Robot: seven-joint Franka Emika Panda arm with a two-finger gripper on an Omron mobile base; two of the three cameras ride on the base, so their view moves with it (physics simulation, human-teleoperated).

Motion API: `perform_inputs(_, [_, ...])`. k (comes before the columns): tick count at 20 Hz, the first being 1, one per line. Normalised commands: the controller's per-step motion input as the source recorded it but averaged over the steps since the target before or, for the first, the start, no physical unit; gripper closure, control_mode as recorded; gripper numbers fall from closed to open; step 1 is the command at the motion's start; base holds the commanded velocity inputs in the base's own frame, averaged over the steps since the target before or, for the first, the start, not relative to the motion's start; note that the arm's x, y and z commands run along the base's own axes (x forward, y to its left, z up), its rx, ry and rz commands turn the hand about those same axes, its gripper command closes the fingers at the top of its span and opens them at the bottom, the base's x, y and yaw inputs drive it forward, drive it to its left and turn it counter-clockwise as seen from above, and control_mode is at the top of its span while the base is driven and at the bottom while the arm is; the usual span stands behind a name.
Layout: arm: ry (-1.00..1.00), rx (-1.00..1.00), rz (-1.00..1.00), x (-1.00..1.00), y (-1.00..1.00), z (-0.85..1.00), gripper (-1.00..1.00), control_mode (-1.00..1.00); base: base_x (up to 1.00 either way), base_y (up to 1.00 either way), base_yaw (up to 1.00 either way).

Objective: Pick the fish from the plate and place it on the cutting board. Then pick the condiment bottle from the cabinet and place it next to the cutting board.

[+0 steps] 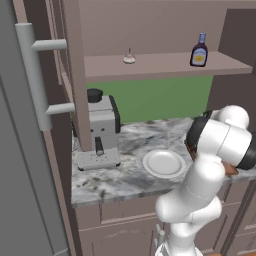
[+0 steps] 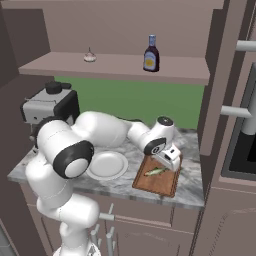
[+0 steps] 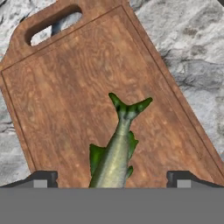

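The fish (image 3: 114,151) lies flat on the cutting board (image 3: 78,87), tail pointing away, midway between the spread-open jaws, which grip nothing. The condiment bottle (image 2: 151,53) stands on the cabinet (image 2: 125,67) shelf.

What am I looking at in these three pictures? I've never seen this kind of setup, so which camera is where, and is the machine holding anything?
It is a rendered kitchen with a white robot arm on a driving base. Two pictures come from cameras on the base, behind the arm to its left and right. The third comes from a camera on the hand, looking along its two fingers.

On the marble counter stand a coffee machine, a white plate with nothing on it, and a wooden cutting board. The fish lies on the board, under the hand. In the hand view the fingers stand wide apart on either side of it, so nothing is gripped.

Above, on the cabinet shelf, a condiment bottle waits beside a small pale garlic-shaped thing.
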Motion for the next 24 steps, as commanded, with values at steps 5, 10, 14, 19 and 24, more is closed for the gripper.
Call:
perform_inputs(5, [0.0, 0.0, 0.0, -0.04, 0.12, 0.21, -1.0, -1.0, 0.0, 0.0, 0.0])
perform_inputs(10, [0.0, 0.0, 0.0, -0.12, 0.2, 0.15, -1.0, -1.0, 0.0, 0.0, 0.0])
perform_inputs(14, [0.0, 0.0, 0.0, -0.18, 0.2, 0.14, -1.0, -1.0, 0.0, 0.0, 0.0])
perform_inputs(19, [0.0, 0.0, 0.0, -0.18, 0.15, 0.12, -1.0, -1.0, 0.0, 0.0, 0.0])
perform_inputs(24, [0.0, 0.0, 0.0, -0.18, 0.15, 0.14, -1.0, -1.0, 0.0, 0.0, 0.0])
